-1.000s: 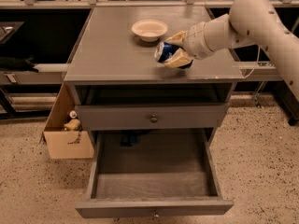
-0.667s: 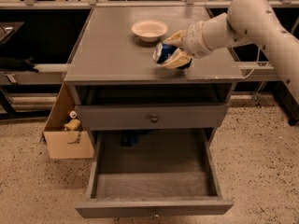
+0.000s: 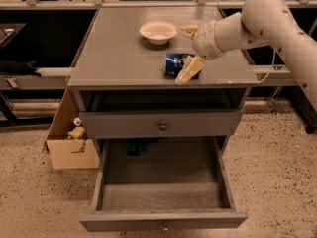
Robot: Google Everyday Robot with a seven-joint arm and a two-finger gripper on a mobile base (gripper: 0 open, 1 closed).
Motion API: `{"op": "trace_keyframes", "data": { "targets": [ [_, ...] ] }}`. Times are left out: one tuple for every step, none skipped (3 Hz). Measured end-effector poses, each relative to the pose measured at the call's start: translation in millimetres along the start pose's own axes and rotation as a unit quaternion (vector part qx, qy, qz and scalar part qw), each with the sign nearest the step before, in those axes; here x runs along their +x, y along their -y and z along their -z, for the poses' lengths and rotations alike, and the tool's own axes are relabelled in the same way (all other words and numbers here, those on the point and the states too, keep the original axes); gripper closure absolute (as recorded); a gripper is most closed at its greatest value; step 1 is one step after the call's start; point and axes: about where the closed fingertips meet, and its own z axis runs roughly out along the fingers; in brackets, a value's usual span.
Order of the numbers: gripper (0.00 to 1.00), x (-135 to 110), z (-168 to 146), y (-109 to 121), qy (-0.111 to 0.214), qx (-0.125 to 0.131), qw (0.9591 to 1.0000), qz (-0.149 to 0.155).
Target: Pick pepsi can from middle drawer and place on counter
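The middle drawer [image 3: 161, 182] stands pulled out and shows its grey floor. The white bowl [image 3: 158, 32] sits at the back of the counter [image 3: 114, 53]. A cardboard box [image 3: 72, 145] beside the cabinet holds some small things. The pepsi can [image 3: 176, 64] is on the counter near the front edge, and it seems to lie on its side. My gripper [image 3: 183, 54] is over it with its fingers spread wide, the lower one against the can. One second ago they were closed around the can.
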Motion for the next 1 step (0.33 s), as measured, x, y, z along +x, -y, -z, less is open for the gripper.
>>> {"op": "trace_keyframes", "data": {
  "targets": [
    [0.00, -10.3, 14.3, 2.3, 0.018, 0.024, 0.9994, 0.016]
  ]
}}
